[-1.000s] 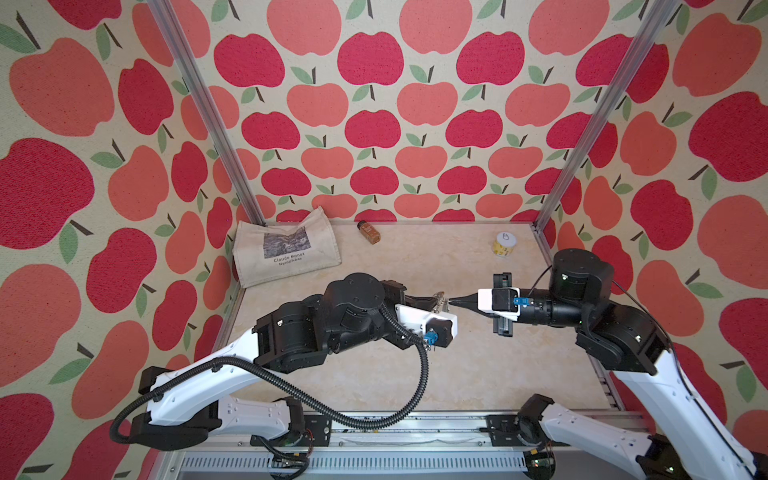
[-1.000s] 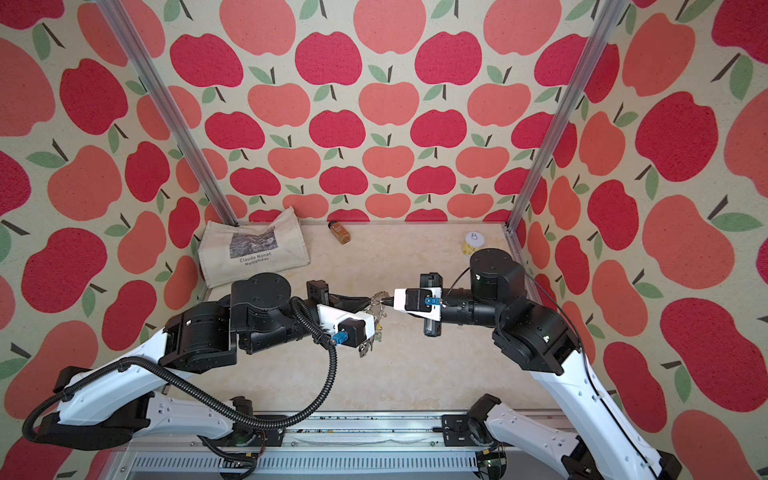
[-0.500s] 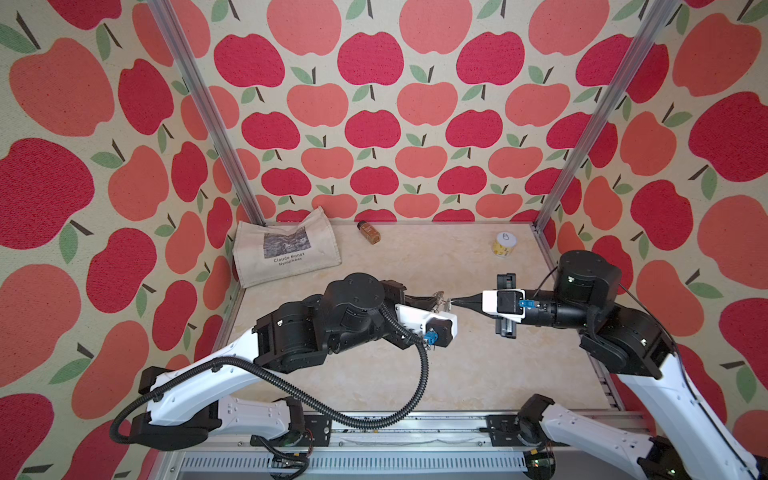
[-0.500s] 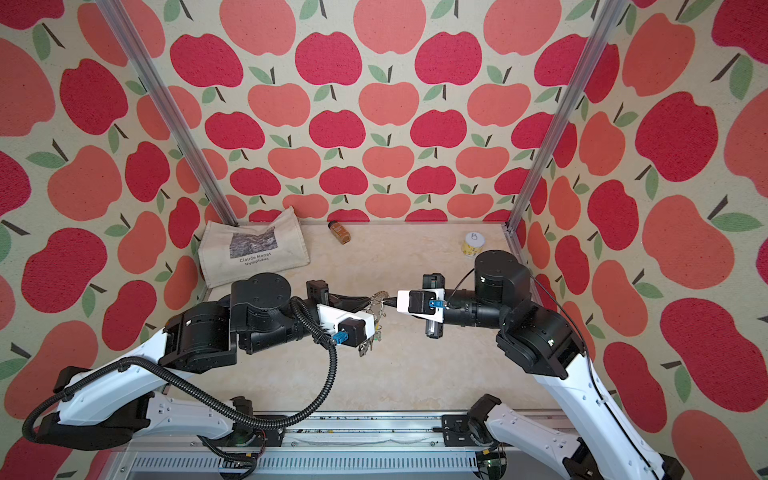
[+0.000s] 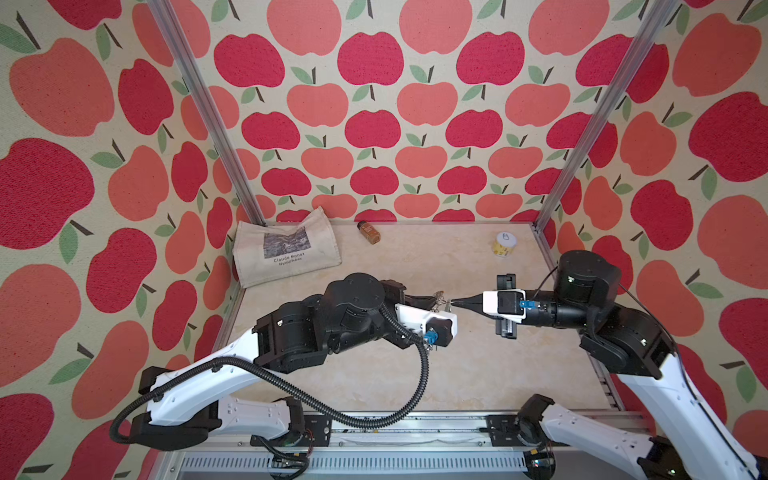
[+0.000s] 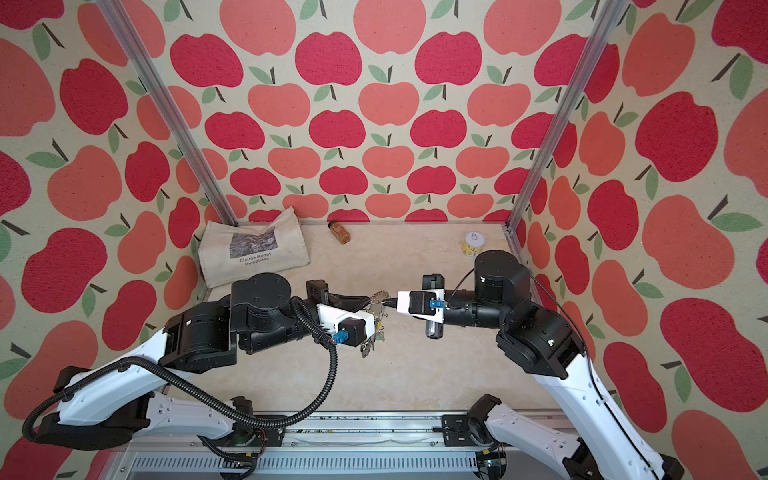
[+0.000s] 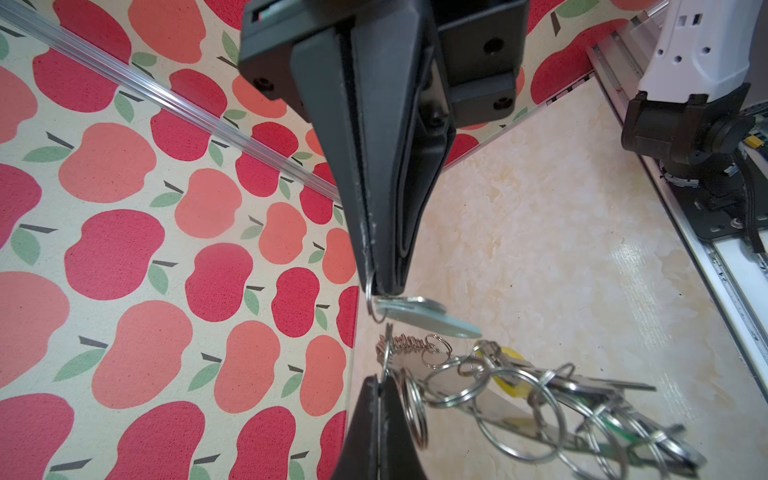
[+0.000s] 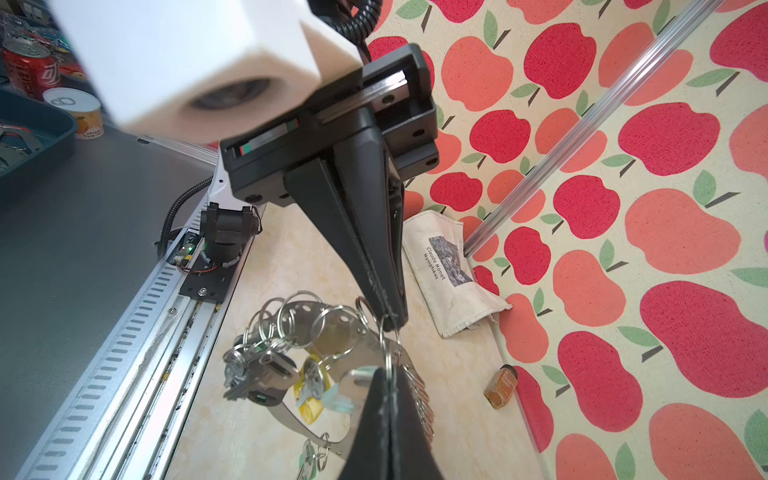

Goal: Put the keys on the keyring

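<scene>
My left gripper (image 6: 371, 301), entering from 9 o'clock, is clamped on the flat grey metal oval keyring (image 8: 303, 311). My right gripper (image 6: 385, 303), from 3 o'clock, pinches the silvery, pale-mint-tagged keys (image 7: 424, 316) just beside it. I judge threading not yet done.

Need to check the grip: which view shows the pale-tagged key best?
Left wrist: the key hangs from the right gripper's shut jaws, close and sharp. Right wrist shows only a sliver of tag; in both top views it is a speck.
</scene>
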Robot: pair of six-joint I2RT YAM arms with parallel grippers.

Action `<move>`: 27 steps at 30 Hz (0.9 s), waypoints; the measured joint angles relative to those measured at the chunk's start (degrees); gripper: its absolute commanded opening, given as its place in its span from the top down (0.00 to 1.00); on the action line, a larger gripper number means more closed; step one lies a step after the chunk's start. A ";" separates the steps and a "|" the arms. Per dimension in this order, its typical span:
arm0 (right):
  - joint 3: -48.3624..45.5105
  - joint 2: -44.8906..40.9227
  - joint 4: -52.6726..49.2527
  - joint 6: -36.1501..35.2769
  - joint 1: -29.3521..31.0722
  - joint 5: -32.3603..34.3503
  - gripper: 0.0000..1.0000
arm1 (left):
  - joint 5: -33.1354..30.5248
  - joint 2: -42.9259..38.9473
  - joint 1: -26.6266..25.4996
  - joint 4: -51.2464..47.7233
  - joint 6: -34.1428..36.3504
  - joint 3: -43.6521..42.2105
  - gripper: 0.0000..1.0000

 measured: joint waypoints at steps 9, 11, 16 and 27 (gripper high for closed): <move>0.00 0.11 0.07 -0.02 0.00 0.04 1.00 | 0.02 0.02 0.00 -0.44 0.02 0.02 1.00; 0.00 0.31 0.07 0.00 0.00 0.02 1.00 | 0.02 0.02 0.00 -0.48 0.02 0.02 1.00; 0.00 0.55 0.02 -0.02 0.00 0.02 1.00 | 0.02 0.02 0.00 -0.81 0.02 0.02 1.00; 0.00 0.55 -0.17 -0.02 0.00 -0.13 1.00 | 0.00 0.02 0.00 -0.81 0.07 0.02 1.00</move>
